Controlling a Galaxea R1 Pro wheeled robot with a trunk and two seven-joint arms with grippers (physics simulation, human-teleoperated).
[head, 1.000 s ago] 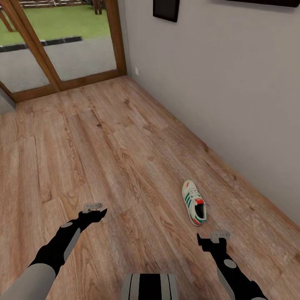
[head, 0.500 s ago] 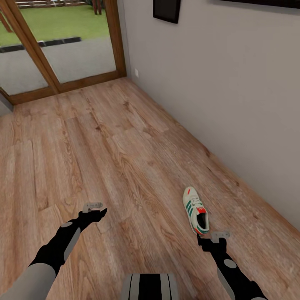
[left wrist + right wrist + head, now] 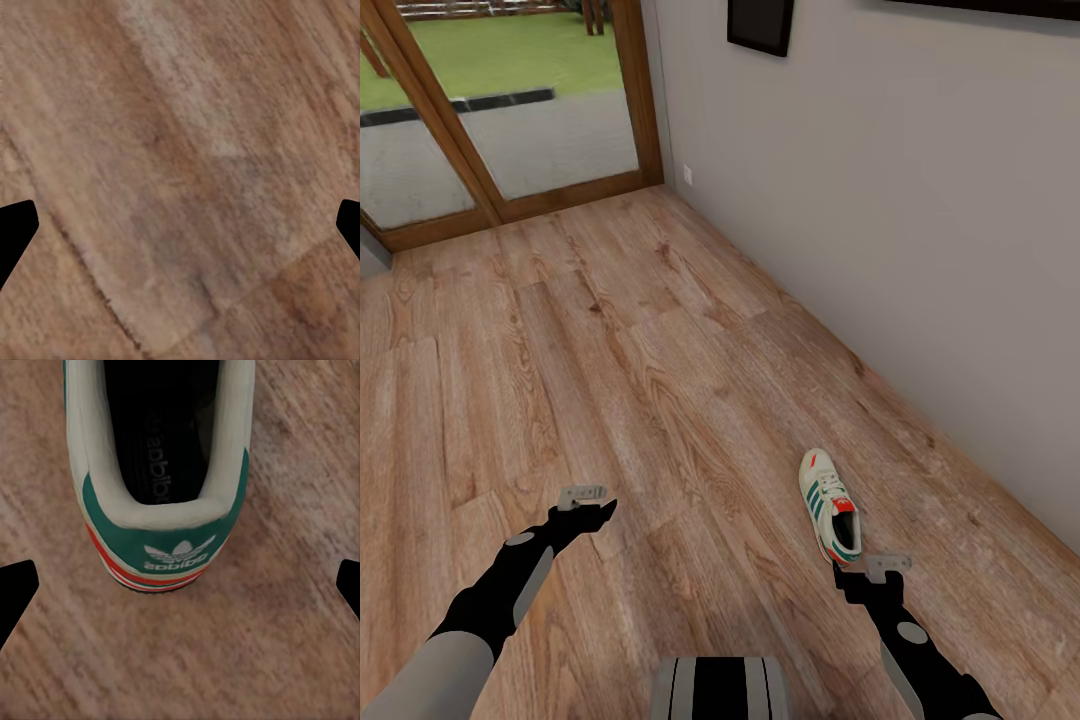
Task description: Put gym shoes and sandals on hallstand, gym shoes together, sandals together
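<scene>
Wood-plank corridor floor (image 3: 660, 400) lies under both our arms. Our left pincer (image 3: 582, 505) hangs spread over bare planks. Our right pincer (image 3: 872, 578) is spread too, holding nothing, just behind the heel of one gym shoe (image 3: 829, 504) that lies near the grey wall (image 3: 920, 250).
</scene>
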